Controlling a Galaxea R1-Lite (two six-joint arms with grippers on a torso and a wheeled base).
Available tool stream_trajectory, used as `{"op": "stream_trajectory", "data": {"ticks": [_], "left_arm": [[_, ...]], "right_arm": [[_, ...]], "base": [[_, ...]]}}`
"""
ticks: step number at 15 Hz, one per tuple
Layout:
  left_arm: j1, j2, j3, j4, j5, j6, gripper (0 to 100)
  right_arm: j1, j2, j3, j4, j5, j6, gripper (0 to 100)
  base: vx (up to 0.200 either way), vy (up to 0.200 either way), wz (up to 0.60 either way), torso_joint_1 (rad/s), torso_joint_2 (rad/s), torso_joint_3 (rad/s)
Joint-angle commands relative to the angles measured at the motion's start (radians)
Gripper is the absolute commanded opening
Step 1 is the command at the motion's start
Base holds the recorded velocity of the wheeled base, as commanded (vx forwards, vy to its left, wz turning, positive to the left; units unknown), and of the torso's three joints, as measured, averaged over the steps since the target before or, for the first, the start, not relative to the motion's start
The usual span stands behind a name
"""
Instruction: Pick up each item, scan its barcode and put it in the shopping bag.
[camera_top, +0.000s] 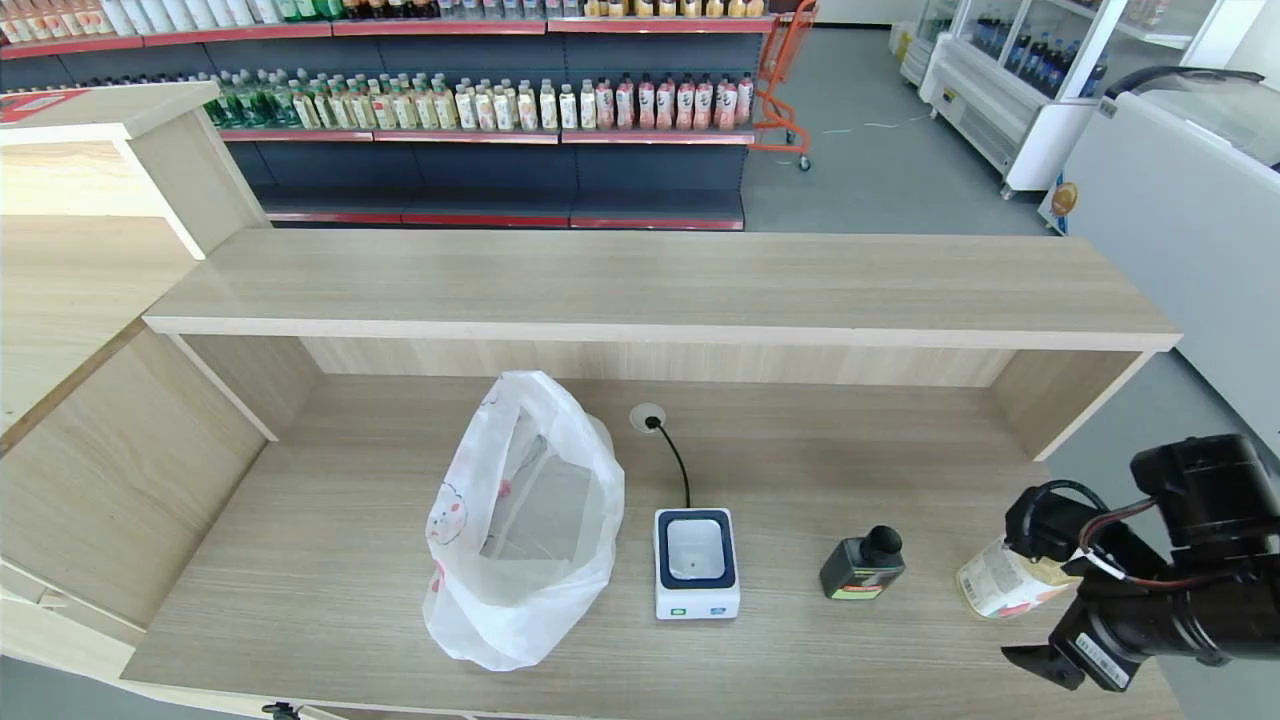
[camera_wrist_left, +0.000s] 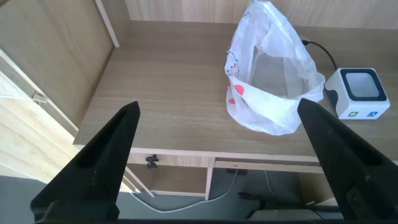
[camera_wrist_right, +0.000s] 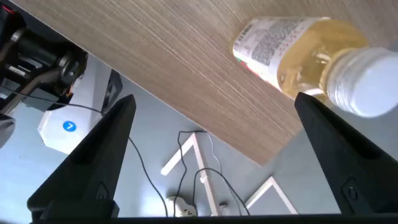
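Now the right gripper (camera_wrist_right: 214, 99), jaws spread wide, is hovering by the bottle (camera_wrist_right: 292, 53); closing round it is looking next.

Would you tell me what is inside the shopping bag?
The shopping bag stands open; inside, only its own translucent plastic shows, with no item visible. Its crumpled front fold hides the very bottom.

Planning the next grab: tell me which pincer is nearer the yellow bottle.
Right. The right pincer is just beside the bottle; the left pincer is past the bag, at the counter's left front.
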Motion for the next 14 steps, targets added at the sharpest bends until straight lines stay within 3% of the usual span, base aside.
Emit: {"op": "stream_trajectory", "data": {"ticks": [1, 11, 14], "left_arm": [[0.0, 0.0, 0.0, -0.002, 0.0, 0.0, 100], [0.0, 0.0, 0.0, 0.0, 0.0, 0.0, 100], [0.0, 0.0, 0.0, 0.0, 0.0, 0.0, 100]], "right_arm": [[0.048, 0.151, 0.017, -0.11, 0.062, -0.014, 100], [0.114, 0.441, -0.021, -0.492, 0.154, -0.017, 100], [0.123, 0.486, -0.067, -0.529, 0.17, -0.017, 100]], "base": [[0.0, 0.0, 0.0, 0.0, 0.0, 0.0], [0.0, 0.0, 0.0, 0.0, 0.0, 0.0], [0.0, 0.0, 0.0, 0.0, 0.0, 0.0]]}}
